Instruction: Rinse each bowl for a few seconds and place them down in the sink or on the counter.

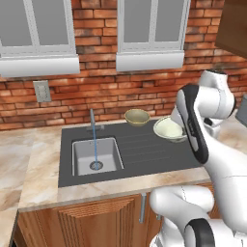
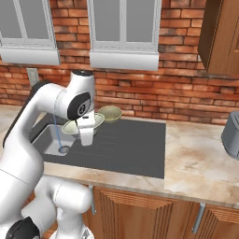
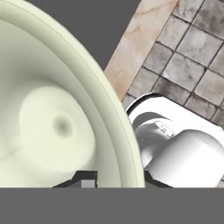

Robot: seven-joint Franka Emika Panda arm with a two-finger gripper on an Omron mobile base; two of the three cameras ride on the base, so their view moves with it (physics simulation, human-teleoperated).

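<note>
At the left of the left base view, the counter (image 1: 29, 159) runs under a brick wall that carries an outlet plate (image 1: 42, 90). The sink (image 1: 135, 154) sits in it, and a thin stream of water (image 1: 94, 144) falls from the faucet (image 1: 91, 118) into the square basin (image 1: 95, 155), so the tap is judged to be on. Further right, the olive-tan bowl (image 1: 137, 116) rests at the back edge of the sink, against the wall and apart from the arm. The cream-green bowl (image 1: 169, 129) is held tilted in the air above the ribbed drainboard (image 1: 144, 144), well to the right of the stream.

The gripper (image 2: 86, 125) holds this bowl by its rim. In the hand view one fingertip (image 3: 87, 177) shows inside the bowl wall, so the fingers are judged pinched on the rim. At the far right of the right base view a grey toaster (image 2: 231, 135) stands on the counter.

Progress is early: the cream-green bowl has been picked up but is not under the water. Rinsing and setting down both bowls appear to remain.
</note>
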